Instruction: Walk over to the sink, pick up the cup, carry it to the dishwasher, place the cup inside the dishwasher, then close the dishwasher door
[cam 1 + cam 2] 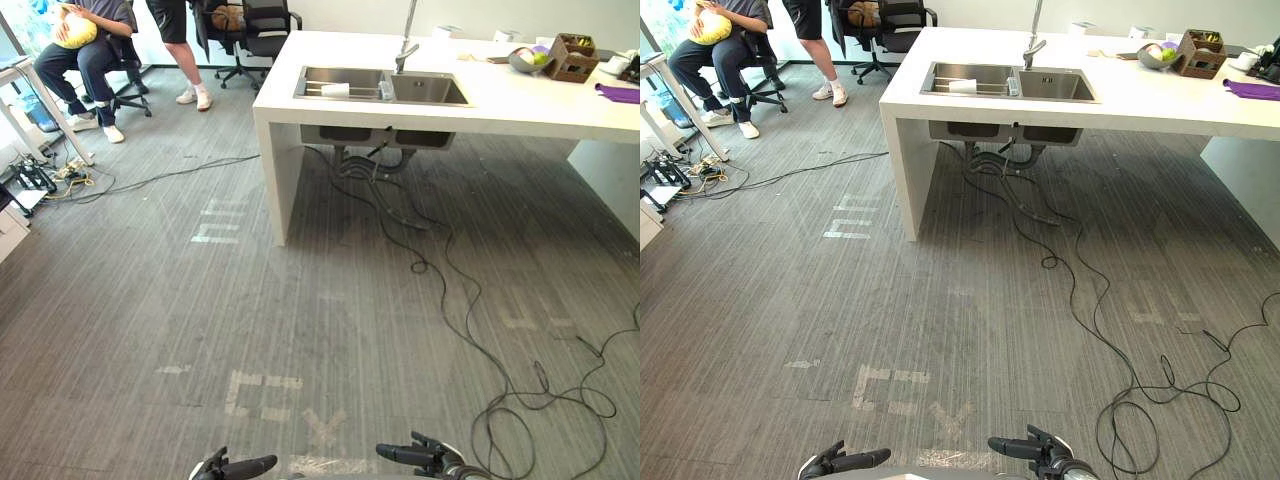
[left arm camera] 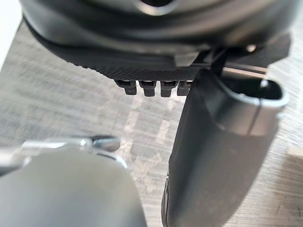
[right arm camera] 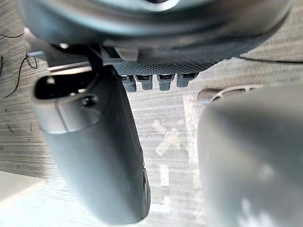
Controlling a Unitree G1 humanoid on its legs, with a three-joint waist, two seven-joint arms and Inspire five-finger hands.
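Grey carpet floor [image 1: 200,300] with pale tape marks [image 1: 262,392] reaches to a white surface [image 1: 520,100] at the far right. Into this surface a steel sink [image 1: 432,90] with two basins is set, and a tap [image 1: 407,45] stands behind it. The white cup [image 1: 335,89] is in the left basin, well apart from the robot. Farther right on the surface are a bowl [image 1: 528,60], a brown box [image 1: 572,57] and a purple cloth [image 1: 620,93]. At the far left a seated person [image 1: 95,50] is beside a standing person [image 1: 186,60]. At the near edge, the left robot hand [image 1: 240,467] and the right robot hand [image 1: 415,457] point toward each other, with fingers loosely stretched out and nothing held.
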